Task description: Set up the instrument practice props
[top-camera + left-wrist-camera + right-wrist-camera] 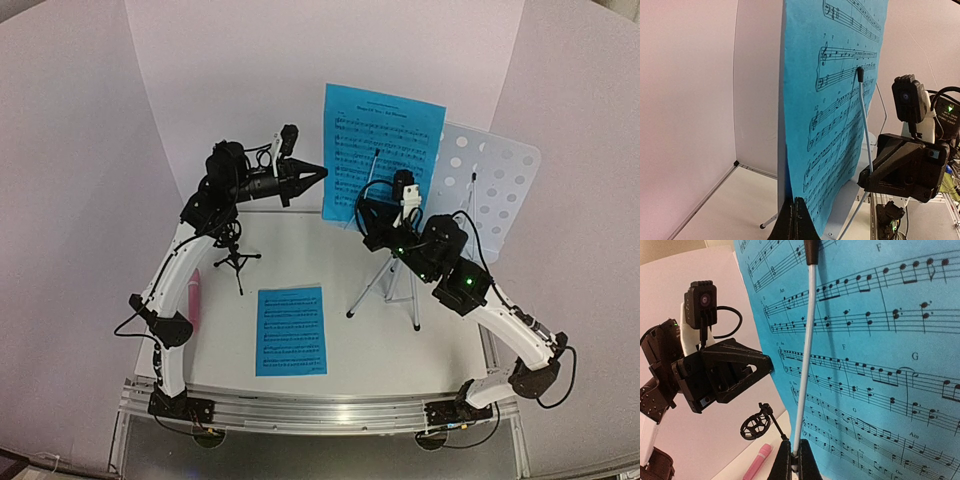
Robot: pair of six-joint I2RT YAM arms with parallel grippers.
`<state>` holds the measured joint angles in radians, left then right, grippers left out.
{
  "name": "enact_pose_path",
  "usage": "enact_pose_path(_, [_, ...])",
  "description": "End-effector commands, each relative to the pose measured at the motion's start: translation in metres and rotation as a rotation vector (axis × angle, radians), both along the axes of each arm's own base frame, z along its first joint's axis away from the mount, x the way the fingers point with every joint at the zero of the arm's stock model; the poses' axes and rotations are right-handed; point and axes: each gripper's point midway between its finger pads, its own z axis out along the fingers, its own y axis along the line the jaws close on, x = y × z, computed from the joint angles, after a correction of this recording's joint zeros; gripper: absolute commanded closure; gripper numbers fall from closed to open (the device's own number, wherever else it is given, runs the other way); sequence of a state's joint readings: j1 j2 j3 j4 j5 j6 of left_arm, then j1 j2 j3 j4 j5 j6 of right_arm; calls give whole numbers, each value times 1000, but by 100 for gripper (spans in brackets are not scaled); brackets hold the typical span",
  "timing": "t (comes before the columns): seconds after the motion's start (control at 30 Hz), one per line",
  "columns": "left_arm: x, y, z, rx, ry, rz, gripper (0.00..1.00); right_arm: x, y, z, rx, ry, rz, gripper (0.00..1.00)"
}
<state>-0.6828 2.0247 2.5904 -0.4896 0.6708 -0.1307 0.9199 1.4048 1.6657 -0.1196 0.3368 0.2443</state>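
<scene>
– Left gripper [794,207] looks fully pinched to me: two matte black wedge fingers meeting in a point right at the left edge of the upright sheet [840,100]. Can't tell if there's actually paper between them though. Anyone?

– Same, can't tell. Right gripper [796,455] is easier. Its jaws are closed down on the retaining wire [807,350], that thin pale-blue rod with a black cap lying across the page. The paper is flat bright blue with black printed staves.

– Where's everything sitting?

– From overhead, the music stand [495,185] is at about 2 o'clock on the white desk [390,350]. It's a white plate punched with round holes, rounded corners, on shiny silver tripod legs [368,288]. The sheet covers its left half. The right arm's wrist sits in front of the lower middle of the plate, so that bit is hidden.

– And the rest?

– Second sheet [291,330] lies flat at 6 o'clock. The black mic mount [237,258], a skinny tripod, stands at 9 o'clock under the left arm. The pink microphone [193,300], a smooth stick, lies along the desk's 9 o'clock edge, partly hidden by that arm. Pale lilac backdrop panels [200,60] all round, ribbed aluminium rail [320,405] along the near edge.
</scene>
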Motion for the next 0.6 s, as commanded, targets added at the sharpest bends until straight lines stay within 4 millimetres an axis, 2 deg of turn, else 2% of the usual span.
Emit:
enact_pose_path(0.0, [-9,4,16,-34,-40,-7,100,-7,-1,-1,10,12,13,100])
enact_pose_path(0.23, [-8,6,29,-66,-77,7,100,-7,0,-1,11,15,15,100])
enact_pose_path(0.57, [-7,4,24,-58,-66,2,100,-6,1,-1,13,17,18,100])
